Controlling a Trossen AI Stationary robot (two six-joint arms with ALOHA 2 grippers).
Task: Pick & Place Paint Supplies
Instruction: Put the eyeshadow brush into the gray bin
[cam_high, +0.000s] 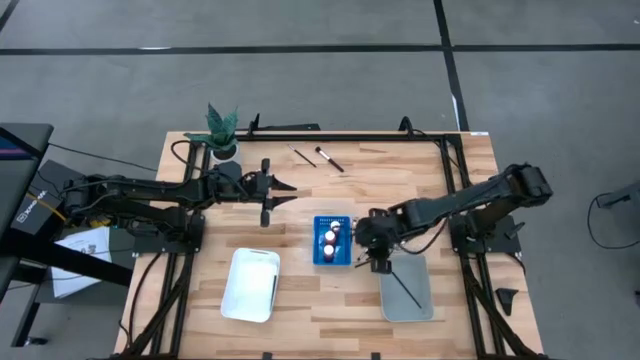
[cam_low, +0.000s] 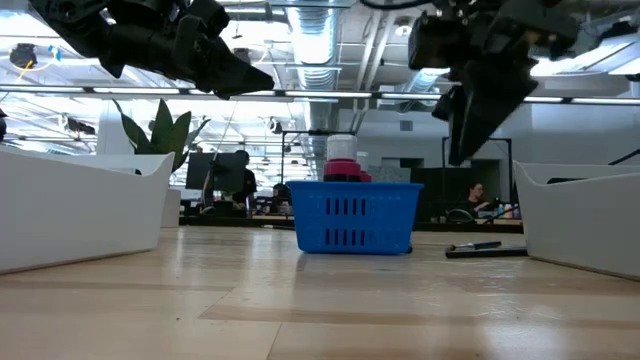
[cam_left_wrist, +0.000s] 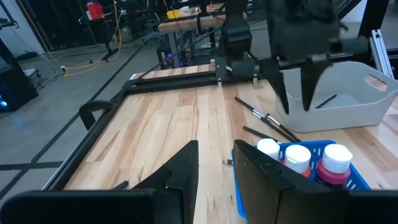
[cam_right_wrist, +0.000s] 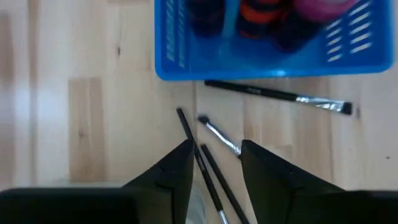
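Three white-capped paint bottles (cam_left_wrist: 298, 157) stand in the blue rack (cam_high: 332, 241) at mid-table. Several thin dark brushes (cam_right_wrist: 214, 134) lie flat on the wood between the rack and the grey tray (cam_high: 420, 300), one of them (cam_right_wrist: 280, 95) right along the rack's wall. My right gripper (cam_right_wrist: 214, 158) hangs open above these brushes, pointing steeply down, and touches nothing. It also shows in the high view as my right gripper (cam_high: 378, 264). My left gripper (cam_high: 280, 190) waits open in the air left of the rack, roughly level, with nothing between its fingers.
The grey tray holds one brush (cam_high: 405, 288). A white tray (cam_high: 240, 290) near the front left holds another brush (cam_high: 273, 285). Two more brushes (cam_high: 318, 156) lie near the far edge. A potted plant (cam_high: 222, 130) stands at the far left corner.
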